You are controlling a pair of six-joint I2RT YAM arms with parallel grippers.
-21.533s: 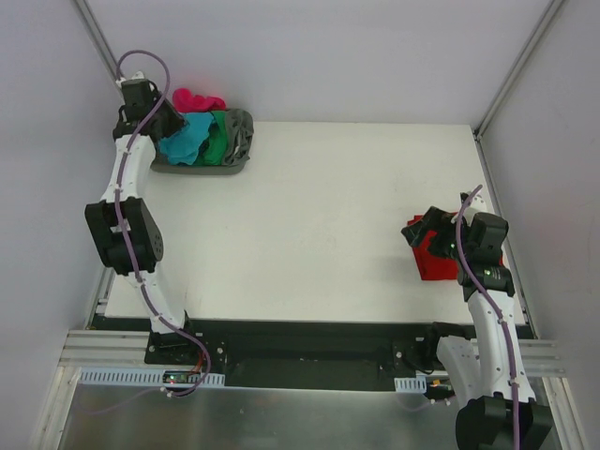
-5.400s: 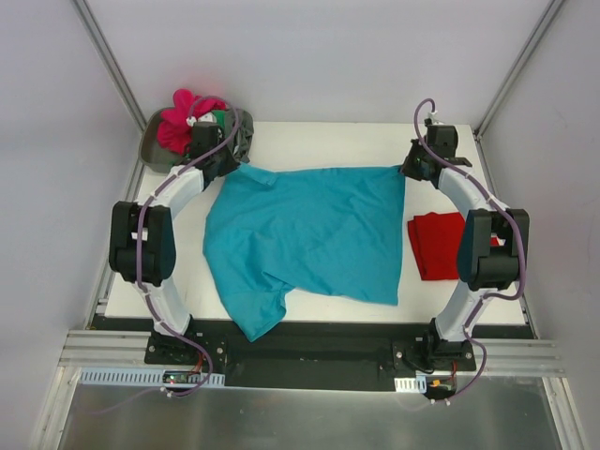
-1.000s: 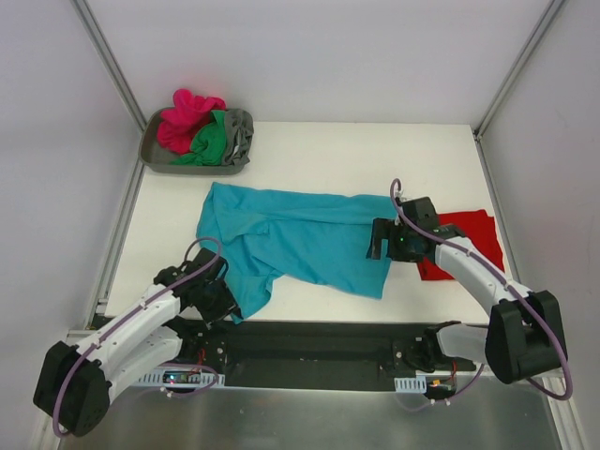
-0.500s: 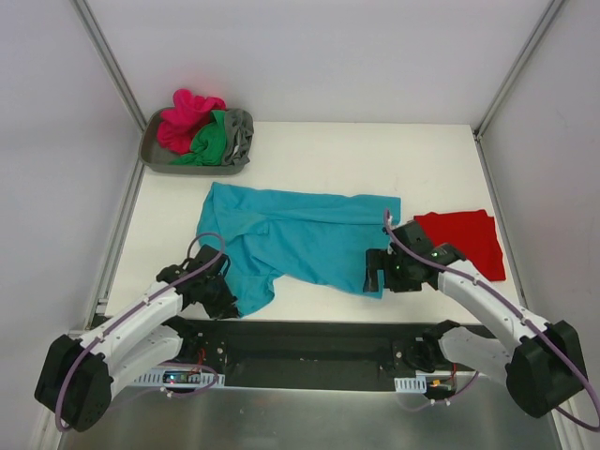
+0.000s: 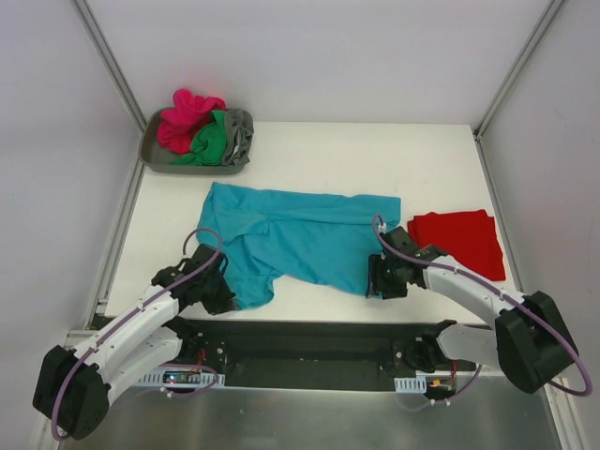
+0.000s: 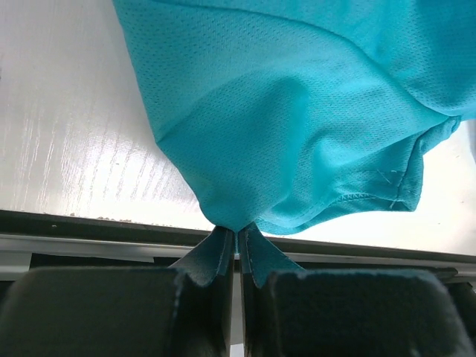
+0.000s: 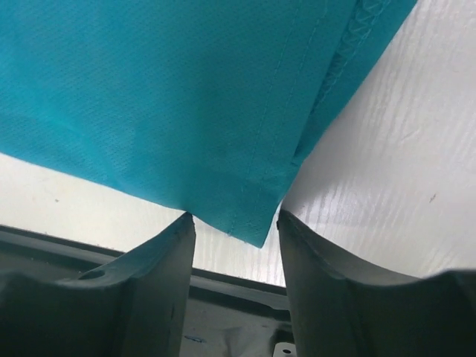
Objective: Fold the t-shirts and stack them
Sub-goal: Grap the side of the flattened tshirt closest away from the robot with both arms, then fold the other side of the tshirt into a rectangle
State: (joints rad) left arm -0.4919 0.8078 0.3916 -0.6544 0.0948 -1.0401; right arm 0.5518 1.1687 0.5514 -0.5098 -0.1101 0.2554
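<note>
The teal t-shirt (image 5: pixel 300 239) lies spread across the middle of the white table (image 5: pixel 356 159). My left gripper (image 5: pixel 221 298) is shut on its near-left lower corner; in the left wrist view the cloth (image 6: pixel 297 134) is pinched between the closed fingers (image 6: pixel 217 256). My right gripper (image 5: pixel 378 284) is open at the shirt's near-right corner; in the right wrist view that corner (image 7: pixel 256 223) lies between the spread fingers (image 7: pixel 160 253). A folded red t-shirt (image 5: pixel 459 242) lies at the right. Magenta (image 5: pixel 183 114), green (image 5: pixel 211 141) and grey (image 5: pixel 241 131) shirts sit in the tray.
The grey plastic tray (image 5: pixel 155 161) stands at the table's far left corner. The table's near edge and a black rail (image 5: pixel 309 337) run just below both grippers. Metal frame posts (image 5: pixel 108 56) rise at the back corners.
My right gripper has moved from beside the red shirt down and left to the teal shirt's near-right corner. My left gripper has moved from the tray to the near-left corner, now gripping the cloth.
</note>
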